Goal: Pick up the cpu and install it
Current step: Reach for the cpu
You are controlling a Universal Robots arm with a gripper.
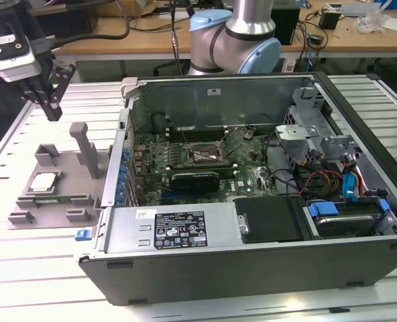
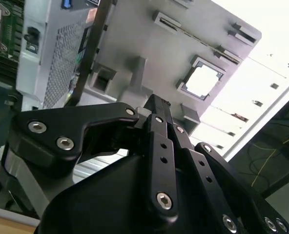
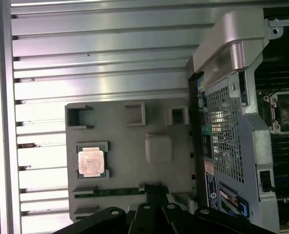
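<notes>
Over table at exterior view's left, gripper [image 1: 53, 111] hovering, fingers pressing together, gripping nothing. cpu [image 1: 43, 182] lying flat in grey tray [image 1: 51, 213] recess, apart from gripper. Upright blocks [image 1: 86, 149] standing between cpu and open computer case [image 1: 252, 268]; socket [image 1: 200, 155] sitting inside.

Silver-grey arm [image 1: 249, 20] with light-blue joint caps [image 1: 260, 55]; black end effector [image 1: 51, 109] studded with silver screws [image 2: 65, 143].
</notes>
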